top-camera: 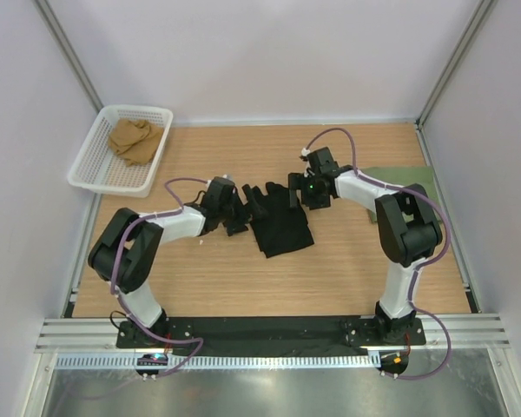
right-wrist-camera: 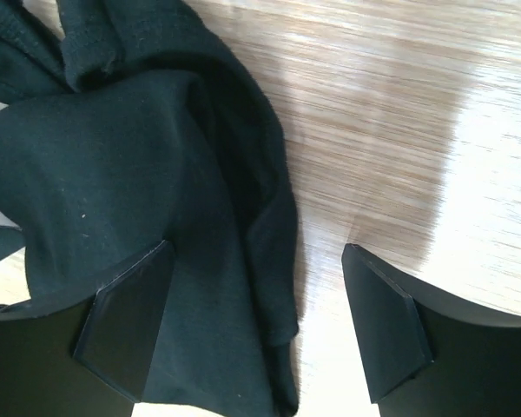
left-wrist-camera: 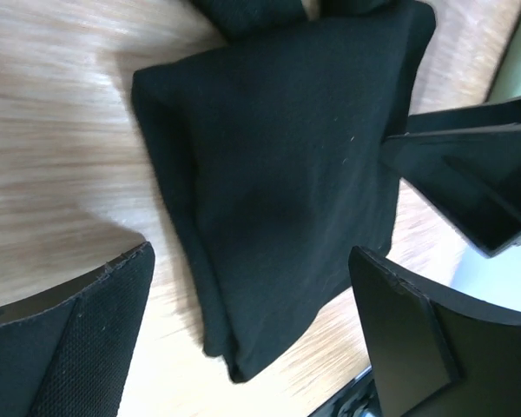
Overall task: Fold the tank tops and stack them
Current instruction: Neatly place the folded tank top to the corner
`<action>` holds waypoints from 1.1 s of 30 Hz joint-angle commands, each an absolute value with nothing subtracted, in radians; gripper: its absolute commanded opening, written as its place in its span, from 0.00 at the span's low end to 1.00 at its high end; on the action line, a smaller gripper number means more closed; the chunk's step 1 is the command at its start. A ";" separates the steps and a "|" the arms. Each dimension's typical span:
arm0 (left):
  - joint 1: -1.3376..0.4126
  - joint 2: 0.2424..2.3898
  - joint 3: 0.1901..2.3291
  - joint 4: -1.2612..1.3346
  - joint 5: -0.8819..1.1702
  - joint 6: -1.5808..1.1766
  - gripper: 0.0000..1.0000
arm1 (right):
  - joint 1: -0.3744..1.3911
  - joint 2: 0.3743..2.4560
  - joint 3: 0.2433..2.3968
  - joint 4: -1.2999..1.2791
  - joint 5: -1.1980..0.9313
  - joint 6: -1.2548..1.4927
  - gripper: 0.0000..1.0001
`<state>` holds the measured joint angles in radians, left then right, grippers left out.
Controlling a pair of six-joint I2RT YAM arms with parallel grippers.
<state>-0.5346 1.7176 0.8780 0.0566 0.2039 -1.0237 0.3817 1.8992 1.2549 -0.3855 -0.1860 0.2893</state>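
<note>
Folded black tank top [top-camera: 282, 221] lay near mid-table [top-camera: 347, 269], strap end toward the far side, betw. the two grippers. L gripper [top-camera: 237, 215] sat at its left edge, fingers [left-wrist-camera: 87, 339] spread wide & grasping nothing; the wrist view showed the cloth flat on the wood under the gap. R gripper [top-camera: 297, 193] sat at the top's far-right corner, fingers [right-wrist-camera: 126, 321] also wide apart w/ nothing pinched, one over the cloth, the other over bare wood. Olive green tank top [top-camera: 404, 176] lay flat at the table's far right, partly hidden behind the R arm, well apart from the black one. White basket [top-camera: 87, 169] stood at the far-left corner w/ a tan cloth [top-camera: 135, 139] inside.
</note>
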 commanded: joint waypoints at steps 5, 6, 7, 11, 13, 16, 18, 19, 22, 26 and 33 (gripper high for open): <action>-0.535 1.697 0.871 0.057 0.129 -1.003 0.93 | 0.364 1.827 1.264 -0.403 0.110 0.340 0.82; -0.531 1.686 0.871 0.046 0.123 -0.994 0.93 | 0.348 1.816 1.272 -0.417 0.158 0.341 0.80; -0.528 1.663 0.871 0.023 0.121 -0.974 0.93 | 0.342 1.806 1.276 -0.449 0.272 0.344 0.78; -0.528 1.595 0.845 0.003 0.121 -0.930 0.92 | 0.310 1.798 1.337 -0.546 0.509 0.327 0.67; -0.528 1.554 0.821 -0.020 0.139 -0.920 0.93 | 0.285 1.815 1.356 -0.593 0.593 0.322 0.66; -0.528 1.519 0.790 -0.028 0.159 -0.905 0.93 | 0.262 1.836 1.377 -0.614 0.696 0.313 0.66; -0.528 1.499 0.782 -0.034 0.176 -0.893 0.92 | 0.258 1.842 1.379 -0.607 0.696 0.305 0.67; -0.528 1.496 0.779 -0.035 0.182 -0.890 0.92 | 0.256 1.851 1.381 -0.607 0.707 0.307 0.67; -0.528 1.486 0.778 -0.041 0.205 -0.873 0.92 | 0.252 1.887 1.411 -0.639 0.775 0.308 0.67; -0.528 1.471 0.764 -0.043 0.235 -0.853 0.92 | 0.247 1.963 1.446 -0.664 0.841 0.296 0.62; -0.528 1.419 0.738 -0.066 0.239 -0.810 0.91 | 0.247 2.035 1.466 -0.663 0.847 0.287 0.58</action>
<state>-0.5304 1.4673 0.7429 -0.0566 0.2249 -0.8536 0.2485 2.0247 1.4178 -0.6521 0.7853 0.2901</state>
